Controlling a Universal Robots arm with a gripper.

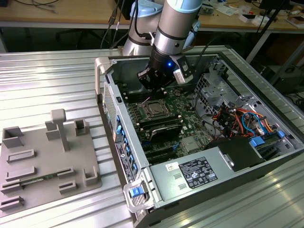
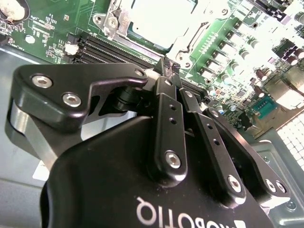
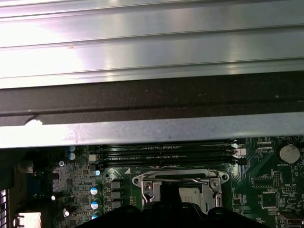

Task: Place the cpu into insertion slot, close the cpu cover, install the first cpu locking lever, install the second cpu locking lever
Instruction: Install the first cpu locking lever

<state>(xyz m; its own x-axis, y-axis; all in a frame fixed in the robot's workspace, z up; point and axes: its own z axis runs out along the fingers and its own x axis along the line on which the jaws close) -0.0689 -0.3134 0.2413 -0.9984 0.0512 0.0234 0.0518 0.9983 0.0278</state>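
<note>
In the second wrist view, the gripper [image 2: 167, 64] is presenting its fingers pressed together, with nothing visible pinched between them; the fingertips are hanging just above the motherboard [image 2: 42, 28], beside the socket frame.

Beyond the fingertips, the cpu [image 2: 159, 19] is lying flat inside the insertion slot [image 2: 118, 28], its pale metal top showing through the square window of the cpu cover [image 2: 190, 33]. Judging from this, the placement step is appearing complete and the cover is appearing lowered over the chip.

Whether either locking lever is latched cannot be told from these views; both lever steps are being treated as unconfirmed.

In the exterior view, the gripper [image 1: 153, 89] is hovering behind the socket [image 1: 154, 109], near the far wall of the computer case [image 1: 124, 156].
</note>
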